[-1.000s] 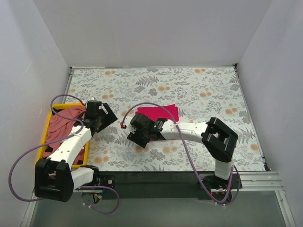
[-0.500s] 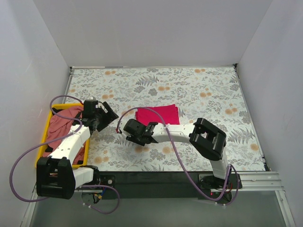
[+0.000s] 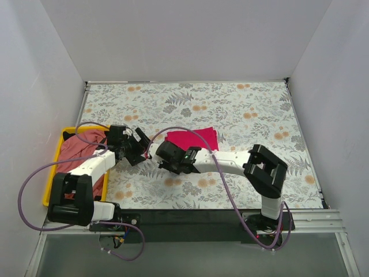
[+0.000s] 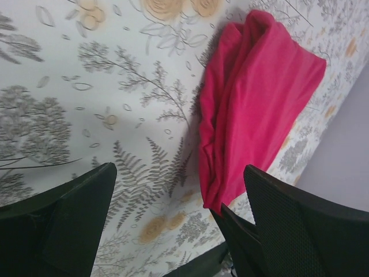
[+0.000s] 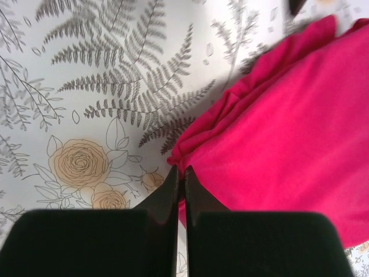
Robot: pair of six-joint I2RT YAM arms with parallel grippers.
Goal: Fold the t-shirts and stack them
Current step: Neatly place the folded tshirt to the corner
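Care matters now; the red shirt (image 3: 193, 138) lies folded near the middle of the table (image 3: 248, 109), and the pink shirt (image 3: 75, 153) is in the yellow bin (image 3: 51, 173) by the left edge. The right gripper (image 5: 180, 172) is pinched closed at the red shirt's left corner; the left gripper (image 4: 179, 173) is spread wide beside it, and should come in low to keep the fold neat.

Left claw (image 4: 179, 190) is spread wide, with a dark finger (image 4: 63, 219) in each bottom corner. Floral tabletop (image 4: 86, 86) fills the gap between them. Up and to the right lies the magenta-red t-shirt (image 4: 253, 98), folded into a long bundle with soft creases down its left edge. Its lower end dips between the fingers and meets a black part (image 4: 233, 234) beside the right-hand one. Grey wall (image 4: 346, 161) at far right.
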